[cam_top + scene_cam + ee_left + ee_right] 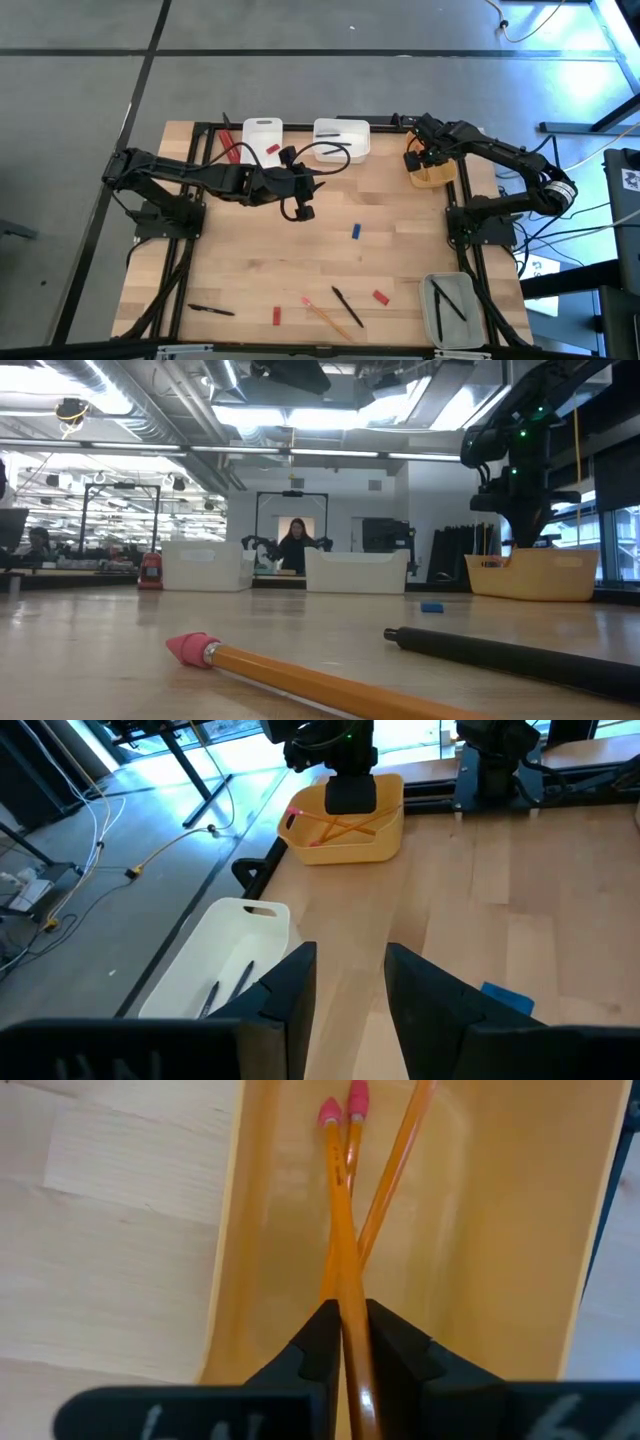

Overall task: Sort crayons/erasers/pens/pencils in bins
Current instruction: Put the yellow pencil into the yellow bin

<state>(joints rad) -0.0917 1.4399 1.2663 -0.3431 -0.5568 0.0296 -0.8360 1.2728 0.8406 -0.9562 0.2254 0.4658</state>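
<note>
Right gripper (345,1342) over yellow-orange plastic bin (500,1230), fingers narrow around 1 thin orange wooden pencil (345,1260) — light, stiff, slick; best gripped mid-shaft. Left gripper (350,982) part-open, empty.

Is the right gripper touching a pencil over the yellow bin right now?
Touching. The right wrist view shows the right gripper with a finger pressed against each side of a pencil, above the yellow bin.
</note>
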